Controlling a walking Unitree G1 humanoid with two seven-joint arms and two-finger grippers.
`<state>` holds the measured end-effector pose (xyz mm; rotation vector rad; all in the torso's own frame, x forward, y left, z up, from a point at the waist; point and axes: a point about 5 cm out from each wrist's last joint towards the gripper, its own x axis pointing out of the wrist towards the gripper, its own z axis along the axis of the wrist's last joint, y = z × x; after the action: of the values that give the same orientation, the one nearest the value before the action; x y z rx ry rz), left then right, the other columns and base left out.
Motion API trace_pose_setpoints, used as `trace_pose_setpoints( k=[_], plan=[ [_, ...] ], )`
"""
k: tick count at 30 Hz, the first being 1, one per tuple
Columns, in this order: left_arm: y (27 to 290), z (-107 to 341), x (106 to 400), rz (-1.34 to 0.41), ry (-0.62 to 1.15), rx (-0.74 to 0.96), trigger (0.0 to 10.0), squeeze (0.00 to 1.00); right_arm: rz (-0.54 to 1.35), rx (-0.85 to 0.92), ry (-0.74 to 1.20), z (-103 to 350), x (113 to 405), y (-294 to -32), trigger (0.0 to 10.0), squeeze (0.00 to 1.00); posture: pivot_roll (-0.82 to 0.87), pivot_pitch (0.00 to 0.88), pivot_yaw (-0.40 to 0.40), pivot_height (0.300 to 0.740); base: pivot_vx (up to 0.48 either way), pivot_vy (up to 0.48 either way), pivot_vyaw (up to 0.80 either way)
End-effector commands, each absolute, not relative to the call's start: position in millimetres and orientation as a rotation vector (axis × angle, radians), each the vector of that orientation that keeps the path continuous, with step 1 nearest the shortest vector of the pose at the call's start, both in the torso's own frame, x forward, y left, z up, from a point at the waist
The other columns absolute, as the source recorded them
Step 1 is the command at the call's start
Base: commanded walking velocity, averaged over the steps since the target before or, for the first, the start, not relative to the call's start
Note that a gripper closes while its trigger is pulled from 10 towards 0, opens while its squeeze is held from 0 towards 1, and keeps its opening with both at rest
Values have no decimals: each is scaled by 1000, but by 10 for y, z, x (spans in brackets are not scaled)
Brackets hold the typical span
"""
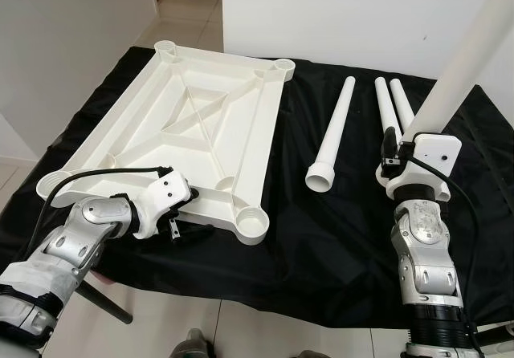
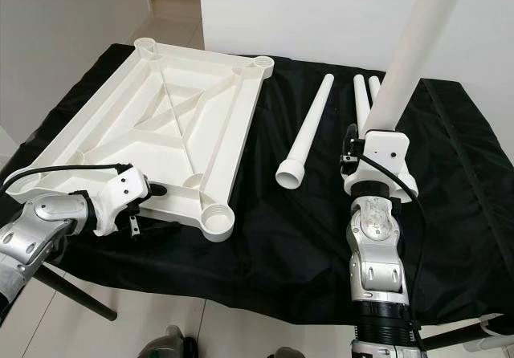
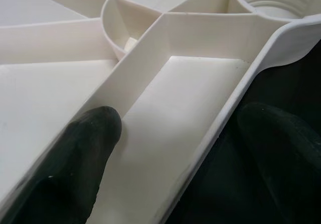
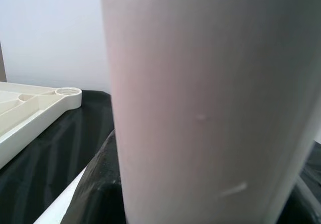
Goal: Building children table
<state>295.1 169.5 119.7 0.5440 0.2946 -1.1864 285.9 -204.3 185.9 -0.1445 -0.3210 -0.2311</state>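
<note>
The white plastic ribbed tabletop (image 1: 189,137) lies upside down on the black cloth-covered worktop (image 1: 321,237), its underside ribs and four threaded corner sockets facing up. None of the sockets holds a leg yet, so the assembly looks to be at its very start.

The left pincer (image 1: 183,228) sits at the tabletop's near edge, close to the near right corner socket (image 1: 254,224). In the left wrist view one black finger (image 3: 75,169) rests inside the tray against a rib and the other lies outside on the cloth, so the fingers straddle the rim with a gap between them; they appear parted rather than clamped, steadying the edge at most.

The right pincer (image 2: 353,153) is closed around a white tapered plastic leg (image 1: 466,49), held raised and tilted, well apart from the tabletop.

Three more white tube legs (image 1: 333,133) lie on the cloth to the right of the tabletop, two of them just beside each other behind the right arm.

What remains, by my reading: carry the held leg to a socket, screw it in, then repeat for the other three and turn the table upright.
</note>
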Motion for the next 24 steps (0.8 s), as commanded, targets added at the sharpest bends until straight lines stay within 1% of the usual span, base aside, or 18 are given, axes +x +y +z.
trace_pose_setpoints(
  k=[1,3,4,5,7,8,13,14,15,18,19,20,24],
  plan=[
    [1658,1153,2916,-1286,324,561,10000,0,-239,-149,-333,1896,2853,-2049,10000,0,18,3,-1,740,0,0,0],
    [1620,1140,2905,-1310,324,556,10000,0,-239,-151,-335,1903,2856,-2050,10000,0,18,3,-1,740,0,0,0],
    [1582,1122,2894,-1330,331,550,4510,0,-239,-155,-336,1910,2857,-2055,10000,0,18,3,-1,740,0,0,0],
    [1538,1107,2870,-1361,334,539,392,0,-241,-159,-338,1917,2856,-2062,10000,0,9,3,0,740,0,0,0],
    [1509,1098,2853,-1381,337,531,392,0,-242,-161,-339,1920,2855,-2065,10000,0,7,2,1,740,0,0,0],
    [1480,1096,2843,-1394,334,522,0,0,-243,-163,-340,1922,2852,-2068,10000,0,4,4,4,740,0,0,0],
    [1283,1120,2791,-1459,291,490,0,0,-248,-168,-339,1924,2843,-2082,10000,0,0,4,4,740,0,0,0],
    [1283,1120,2791,-1459,291,490,0,0,-248,-168,-339,1924,2843,-2082,10000,0,0,4,4,740,0,0,0],
    [1168,1138,2765,-1491,265,462,0,0,-251,-169,-339,1923,2842,-2085,10000,0,0,4,4,740,0,0,0],
    [1050,1159,2748,-1503,235,433,0,0,-254,-170,-339,1923,2840,-2082,10000,0,-6,2,14,740,0,0,0],
    [939,1160,2730,-1509,208,418,0,0,-254,-170,-340,1923,2839,-2077,10000,0,-11,1,18,740,0,0,0],
    [884,1160,2711,-1516,197,408,0,0,-255,-170,-341,1924,2838,-2076,10000,0,-14,1,20,740,0,0,0],
    [813,1169,2685,-1522,180,392,0,0,-256,-171,-341,1925,2836,-2074,10000,0,-15,1,20,740,0,0,0]
  ],
)
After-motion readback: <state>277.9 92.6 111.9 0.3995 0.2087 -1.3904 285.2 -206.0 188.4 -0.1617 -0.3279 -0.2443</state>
